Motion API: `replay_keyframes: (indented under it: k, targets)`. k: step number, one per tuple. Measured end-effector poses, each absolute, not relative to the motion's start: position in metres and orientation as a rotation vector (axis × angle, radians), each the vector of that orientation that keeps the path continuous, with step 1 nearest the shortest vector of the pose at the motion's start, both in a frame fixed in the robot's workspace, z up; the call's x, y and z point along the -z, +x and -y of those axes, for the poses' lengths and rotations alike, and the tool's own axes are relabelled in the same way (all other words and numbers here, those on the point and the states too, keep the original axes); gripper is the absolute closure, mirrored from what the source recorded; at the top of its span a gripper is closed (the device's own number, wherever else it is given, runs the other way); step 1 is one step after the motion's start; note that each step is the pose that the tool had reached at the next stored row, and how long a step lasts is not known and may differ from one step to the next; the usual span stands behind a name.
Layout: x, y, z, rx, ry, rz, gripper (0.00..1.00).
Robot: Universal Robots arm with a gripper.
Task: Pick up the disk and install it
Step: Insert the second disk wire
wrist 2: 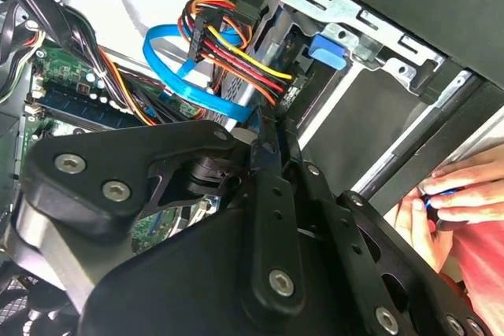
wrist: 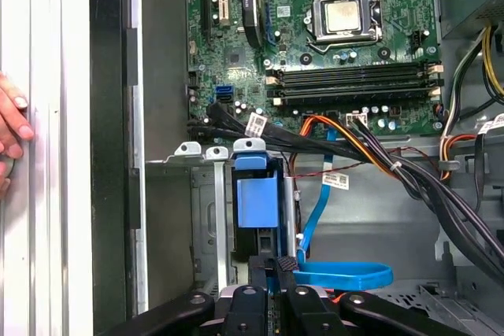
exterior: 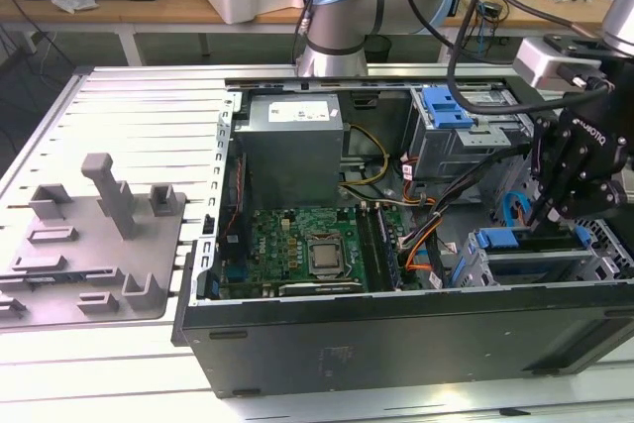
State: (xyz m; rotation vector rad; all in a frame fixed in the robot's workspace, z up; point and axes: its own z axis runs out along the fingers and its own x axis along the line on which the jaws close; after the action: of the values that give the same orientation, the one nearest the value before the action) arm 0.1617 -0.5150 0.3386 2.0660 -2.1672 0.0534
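Sitting on the slatted grey worktop (exterior: 119,106) is one open computer case (exterior: 396,344), taking up most of the exterior view's right half. Inside it: one grey power supply box (exterior: 294,151) toward the far edge, one green motherboard (exterior: 297,250) with a single bare CPU (exterior: 325,257), and two drive cages with blue parts, one at the far corner (exterior: 446,106) and one at the near corner on the exterior view's right. One grey fixture plate (exterior: 84,245) with upright pegs lies on the worktop's other side. One robot arm (exterior: 337,7) reaches over from behind, and beyond it is a wooden bench with clutter.

The black hand (exterior: 555,207) hangs just above the near cage. In the first wrist view the hand (wrist: 285,267) has its fingertips together, pinched on the edge of the disk (wrist: 257,202), which stands on edge in that cage's slot in its blue carrier. One flat blue data cable (wrist: 346,275) loops just beside it. A person's hands hold a small object a little way off from the case's outer wall.
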Motion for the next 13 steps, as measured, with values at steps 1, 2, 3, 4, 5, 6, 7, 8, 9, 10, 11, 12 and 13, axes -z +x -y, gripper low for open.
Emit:
replay_keyframes:
  k: [1,2,3,4,5,6,7,8,9,10,11,12,13]
  targets:
    - [-0.3386,0.1618,0.5161,-0.05,2.067,2.168,0.84]
    - [-0.3386,0.1618,0.5177,-0.046,2.07,2.17,0.84]
    - [-0.3386,0.1618,0.5191,-0.041,2.072,2.172,0.84]
    - [-0.3386,0.1617,0.5191,-0.041,2.072,2.173,0.84]
    - [-0.3386,0.1617,0.5191,-0.04,2.073,2.173,0.84]
    - [-0.3386,0.1618,0.5192,-0.04,2.073,2.173,0.84]
    - [-0.3386,0.1617,0.5192,-0.04,2.073,2.173,0.84]
    - [-0.3386,0.1617,0.5192,-0.04,2.073,2.173,0.84]
    - [-0.3386,0.1618,0.5192,-0.04,2.073,2.173,0.84]
    - [-0.3386,0.1617,0.5192,-0.04,2.073,2.173,0.84]
    - [-0.3386,0.1617,0.5192,-0.04,2.073,2.173,0.84]
    - [-0.3386,0.1617,0.5192,-0.04,2.073,2.173,0.84]
    - [-0.3386,0.1617,0.5192,-0.04,2.073,2.173,0.84]
